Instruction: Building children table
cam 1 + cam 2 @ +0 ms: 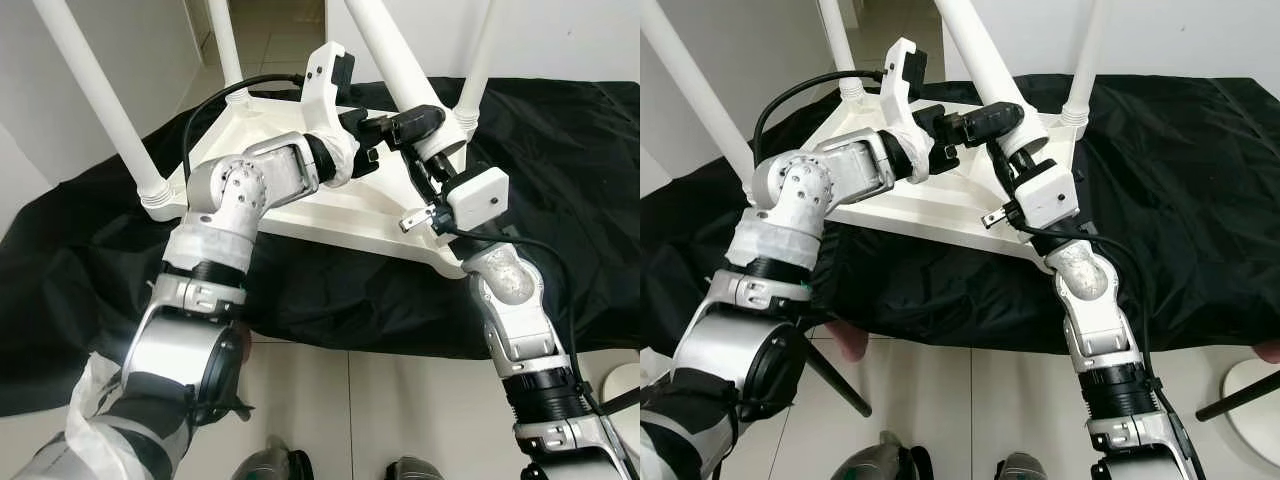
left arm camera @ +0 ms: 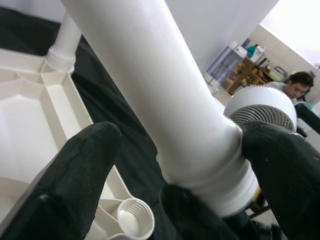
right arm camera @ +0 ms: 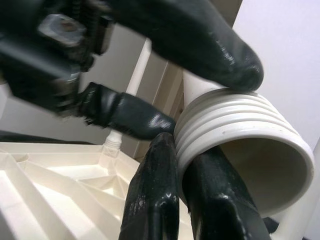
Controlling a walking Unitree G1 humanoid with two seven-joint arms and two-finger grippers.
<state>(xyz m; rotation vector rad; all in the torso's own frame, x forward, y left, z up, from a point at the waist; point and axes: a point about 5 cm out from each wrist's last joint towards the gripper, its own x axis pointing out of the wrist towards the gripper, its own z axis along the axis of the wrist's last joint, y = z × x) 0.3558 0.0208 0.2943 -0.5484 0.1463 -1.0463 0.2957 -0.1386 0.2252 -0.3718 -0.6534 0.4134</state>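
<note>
Left gripper (image 1: 385, 128): open around leg (image 1: 395, 55)
Right gripper (image 1: 1005, 150): pinches threaded end (image 3: 235, 127)
Handling: light, stiff, slippery; hold near threads

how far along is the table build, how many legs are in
Done: three white legs stand in corner sockets of the upturned tabletop on the black cloth.
In hand: the fourth leg is gripped near its threaded end by the right claw, not yet seated.
Left: thread it into the empty socket, then flip the table upright.
</note>
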